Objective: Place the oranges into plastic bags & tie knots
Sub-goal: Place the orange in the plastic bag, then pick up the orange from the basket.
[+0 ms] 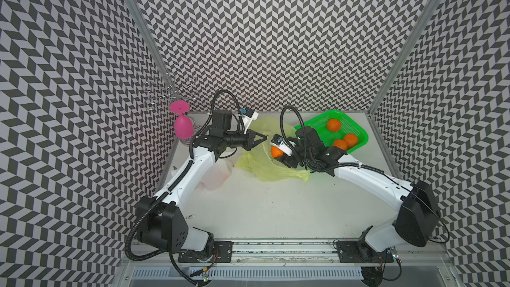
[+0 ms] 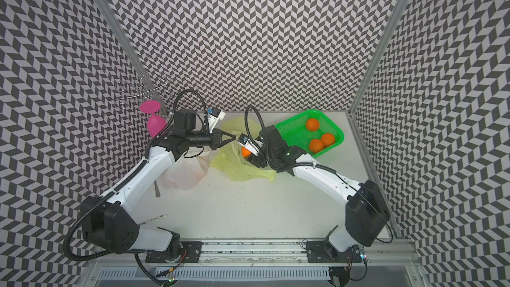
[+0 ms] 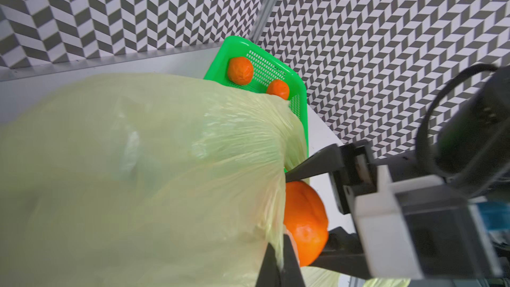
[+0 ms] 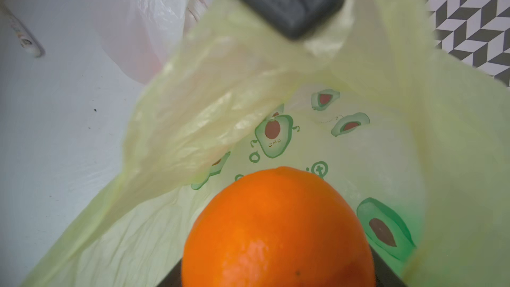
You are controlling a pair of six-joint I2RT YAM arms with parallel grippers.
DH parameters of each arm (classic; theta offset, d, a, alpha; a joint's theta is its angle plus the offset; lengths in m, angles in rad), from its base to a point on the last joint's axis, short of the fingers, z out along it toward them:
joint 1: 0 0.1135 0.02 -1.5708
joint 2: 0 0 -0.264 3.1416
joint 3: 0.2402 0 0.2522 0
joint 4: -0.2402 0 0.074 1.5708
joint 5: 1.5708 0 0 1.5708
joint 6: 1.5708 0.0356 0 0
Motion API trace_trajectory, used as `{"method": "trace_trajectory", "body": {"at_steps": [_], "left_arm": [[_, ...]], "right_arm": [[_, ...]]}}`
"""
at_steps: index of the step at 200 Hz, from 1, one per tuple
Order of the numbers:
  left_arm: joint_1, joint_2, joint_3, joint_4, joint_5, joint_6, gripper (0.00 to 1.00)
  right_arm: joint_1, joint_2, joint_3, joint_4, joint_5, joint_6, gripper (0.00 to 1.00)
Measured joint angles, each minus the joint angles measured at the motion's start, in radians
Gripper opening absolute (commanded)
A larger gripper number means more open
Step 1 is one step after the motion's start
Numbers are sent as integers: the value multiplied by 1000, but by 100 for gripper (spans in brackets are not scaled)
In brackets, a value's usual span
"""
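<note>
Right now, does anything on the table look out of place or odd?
Nothing spilled or damaged. Two things do not belong to the fruit task: a pink goblet, upside down at the far left corner, and a pen-like stick lying near the white bag.

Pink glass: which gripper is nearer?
Left. The left gripper, pinching the yellow-green bag, sits on the side of the pink glass; the right gripper, holding an orange, lies farther, toward the green basket.

Black-and-white chevron walls (image 1: 276, 37) enclose a white tabletop (image 1: 276, 211).
</note>
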Motion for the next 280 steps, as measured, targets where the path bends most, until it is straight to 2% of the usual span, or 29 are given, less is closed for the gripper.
{"method": "trace_trajectory", "body": {"at_steps": [33, 60, 90, 139, 189, 243, 259, 280], "left_arm": [[0, 0, 0, 7, 56, -39, 0], [0, 1, 0, 10, 71, -56, 0], [3, 6, 0, 11, 71, -60, 0], [22, 19, 0, 11, 70, -59, 0], [47, 72, 15, 6, 31, -47, 0], [49, 88, 31, -4, -26, -8, 0], [49, 88, 31, -6, -51, 0, 0], [51, 88, 31, -6, -80, 13, 0]], "right_arm": [[0, 36, -14, 47, -37, -48, 62], [0, 85, -12, 64, -97, -54, 81], [-3, 99, -13, 62, -144, -61, 87], [-19, 36, -14, 22, -177, -66, 88], [-49, -143, -11, -92, -277, -74, 87], [-65, -193, 102, -154, -315, -58, 88], [-99, -193, 153, -170, -326, -34, 88], [-193, -212, 183, -164, -357, 6, 89]]}}
